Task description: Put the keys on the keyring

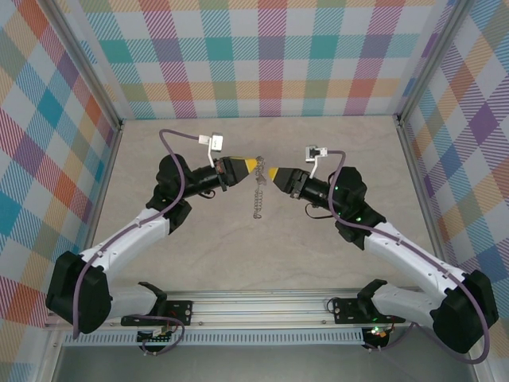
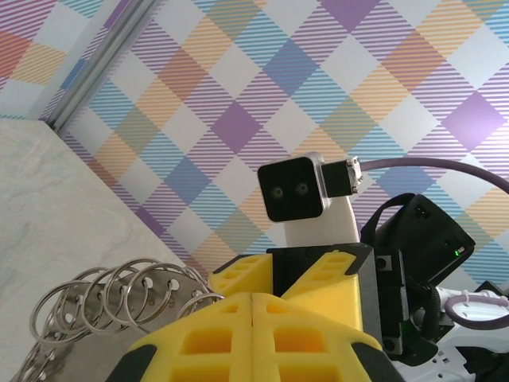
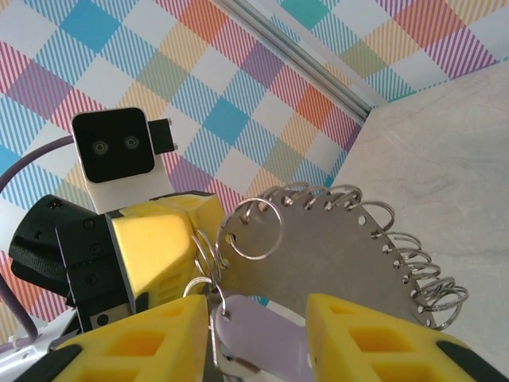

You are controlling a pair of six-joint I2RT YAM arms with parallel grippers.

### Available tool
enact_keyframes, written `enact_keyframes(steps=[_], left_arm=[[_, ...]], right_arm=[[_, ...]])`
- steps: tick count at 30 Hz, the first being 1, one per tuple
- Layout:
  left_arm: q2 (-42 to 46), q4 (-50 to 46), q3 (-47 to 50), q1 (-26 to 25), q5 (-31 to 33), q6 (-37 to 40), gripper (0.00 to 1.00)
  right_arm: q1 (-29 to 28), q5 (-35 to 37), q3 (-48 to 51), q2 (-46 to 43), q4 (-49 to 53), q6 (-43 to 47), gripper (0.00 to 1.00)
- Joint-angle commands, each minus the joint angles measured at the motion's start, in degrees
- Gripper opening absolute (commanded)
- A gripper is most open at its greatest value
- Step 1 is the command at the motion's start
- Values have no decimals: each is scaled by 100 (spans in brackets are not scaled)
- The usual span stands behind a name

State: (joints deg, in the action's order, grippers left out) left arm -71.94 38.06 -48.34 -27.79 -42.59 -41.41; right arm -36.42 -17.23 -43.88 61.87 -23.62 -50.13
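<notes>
Over the surface (image 1: pixel 262 259), the left hand's (image 1: pixel 252 165) clamped loop-edged silver metal keyring (image 3: pixel 342 247) may be twisted by the lilac-headed key between the right hand's (image 1: pixel 273 173) parted fingers.

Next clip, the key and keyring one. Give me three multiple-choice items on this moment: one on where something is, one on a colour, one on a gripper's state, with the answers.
1. Where is the silver-grey metal keyring edged with small wire loops?
A. Lying flat beside the left arm's base
B. Between the two gripper tips at mid-table
C. Leaning against the back wall

2. What colour is the head of the tiny key?
A. Pale lilac
B. Green
C. Red

3. What state is the right gripper in?
A. Wide open and empty
B. Shut with nothing in it
C. Part open around the key

Answers:
1. B: the top view shows it edge-on where the left gripper and the right gripper meet.
2. A: the right wrist view shows a lilac head.
3. C: that head sits between the gripper's parted fingers.
</notes>
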Motion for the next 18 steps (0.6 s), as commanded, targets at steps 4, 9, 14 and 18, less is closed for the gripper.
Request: enact_keyframes(steps=[4,9,14,18], left_arm=[[4,562,-206,58,-124,-199,0],[-24,593,-199,47,-106,-253,0],[-29,611,-178,46,-96,-265,0],[-35,598,-181,47,-94,-263,0]], right_arm=[[-31,-135,-351,76,-317,218,37],[-29,-198,-450,185,-302,248,37],[-32,-301,-540,354,-397,225,37],[-31,-366,-615,461,-439,225,37]])
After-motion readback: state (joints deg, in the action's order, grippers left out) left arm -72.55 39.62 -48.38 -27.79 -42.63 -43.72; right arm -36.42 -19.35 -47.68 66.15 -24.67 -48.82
